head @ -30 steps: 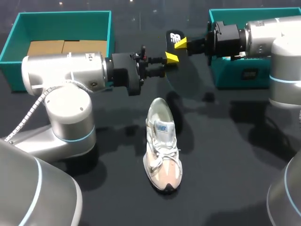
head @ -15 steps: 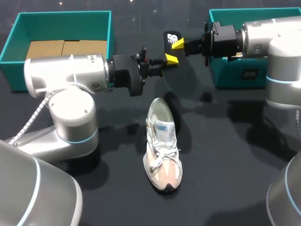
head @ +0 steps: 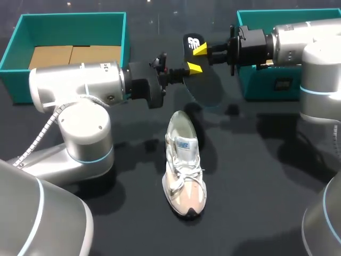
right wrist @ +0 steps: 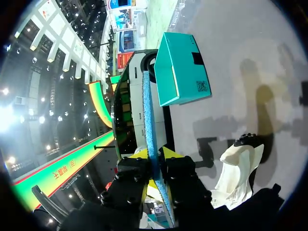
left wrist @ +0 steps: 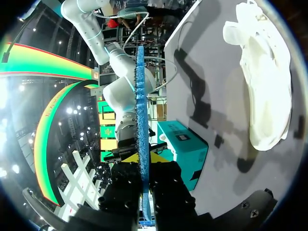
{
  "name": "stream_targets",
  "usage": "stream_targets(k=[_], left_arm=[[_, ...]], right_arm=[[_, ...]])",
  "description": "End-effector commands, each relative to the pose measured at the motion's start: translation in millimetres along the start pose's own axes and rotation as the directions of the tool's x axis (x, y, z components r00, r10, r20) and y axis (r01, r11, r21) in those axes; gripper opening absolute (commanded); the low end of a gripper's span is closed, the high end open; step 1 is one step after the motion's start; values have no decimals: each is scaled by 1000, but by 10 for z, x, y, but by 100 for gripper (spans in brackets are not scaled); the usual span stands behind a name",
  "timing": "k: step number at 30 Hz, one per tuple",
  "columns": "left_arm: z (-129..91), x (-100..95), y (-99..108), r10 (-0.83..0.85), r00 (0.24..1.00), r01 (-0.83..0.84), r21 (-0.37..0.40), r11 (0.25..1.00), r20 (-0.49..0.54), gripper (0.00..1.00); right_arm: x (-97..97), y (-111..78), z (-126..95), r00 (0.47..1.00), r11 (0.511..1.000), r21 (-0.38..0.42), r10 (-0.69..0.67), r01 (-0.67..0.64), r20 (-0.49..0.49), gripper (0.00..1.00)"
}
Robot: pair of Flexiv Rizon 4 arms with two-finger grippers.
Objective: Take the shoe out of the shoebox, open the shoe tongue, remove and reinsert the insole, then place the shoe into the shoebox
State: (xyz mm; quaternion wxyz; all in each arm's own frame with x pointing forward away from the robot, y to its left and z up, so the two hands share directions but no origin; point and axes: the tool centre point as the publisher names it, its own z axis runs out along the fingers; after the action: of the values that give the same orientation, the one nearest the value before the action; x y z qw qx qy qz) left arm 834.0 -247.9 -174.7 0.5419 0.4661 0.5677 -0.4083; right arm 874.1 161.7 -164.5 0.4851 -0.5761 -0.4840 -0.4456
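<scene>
Left tool: clenched on the insole; the thin sheet runs edge-on between its fingers, and both appear to press on it.
Right tool: also closed on the insole, at the end with the pale print, just beside the left tool's grip.
Insole: held in the air between the two facing tools, clear of the counter; most of its length hangs free past the left tool.
Shoe: stands on its sole on the counter, below and apart from both tools, with its heel opening toward them and its toe pointing away.
Shoebox: teal, behind the right tool; a second teal box lies beside the left arm.
Handling: the insole is judged light, thin and floppy, so a sag is expected wherever it is unsupported. Its blue textured face should give the pads some bite.
Hold: a pinch across the flat faces near the heel is judged best, which leaves the toe end free to be fed into the shoe.
Arm pose: both forearms are held roughly level over the counter, wrists aimed at each other, with the fingers meeting above the far side of the shoe.
</scene>
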Motion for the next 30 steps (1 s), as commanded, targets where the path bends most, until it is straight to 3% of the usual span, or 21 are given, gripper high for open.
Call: stream_targets(k=[1, 10, 16, 17, 18, 19, 30], left_arm=[[-161, -35, -29, -6, 1000, 6, -1, 1000, -11, 0], [-631, -113, -19, -64, 996, 63, -22, 998, -62, 0], [-839, -147, -81, -252, 963, 251, -22, 968, -97, 0], [-866, -161, -95, -352, 926, 348, -50, 936, -137, 0], [-873, -175, -84, -502, 845, 489, -112, 865, -187, 0], [-890, -184, -80, -641, 734, 638, -97, 764, -222, 0], [-890, -184, -80, -641, 734, 638, -97, 764, -222, 0]], right_arm=[[-33, -75, -74, 1000, 1000, -14, -5, 5, 1, 100], [-70, -286, -339, 999, 998, -31, -51, 51, -14, 100], [-88, -393, -449, 996, 996, -25, -81, 80, -23, 100], [-94, -408, -462, 996, 996, -23, -82, 81, -26, 100], [-94, -408, -462, 996, 996, -23, -82, 81, -26, 100], [-94, -408, -462, 996, 996, -23, -82, 81, -26, 100], [-94, -408, -462, 996, 996, -23, -82, 81, -26, 100]])
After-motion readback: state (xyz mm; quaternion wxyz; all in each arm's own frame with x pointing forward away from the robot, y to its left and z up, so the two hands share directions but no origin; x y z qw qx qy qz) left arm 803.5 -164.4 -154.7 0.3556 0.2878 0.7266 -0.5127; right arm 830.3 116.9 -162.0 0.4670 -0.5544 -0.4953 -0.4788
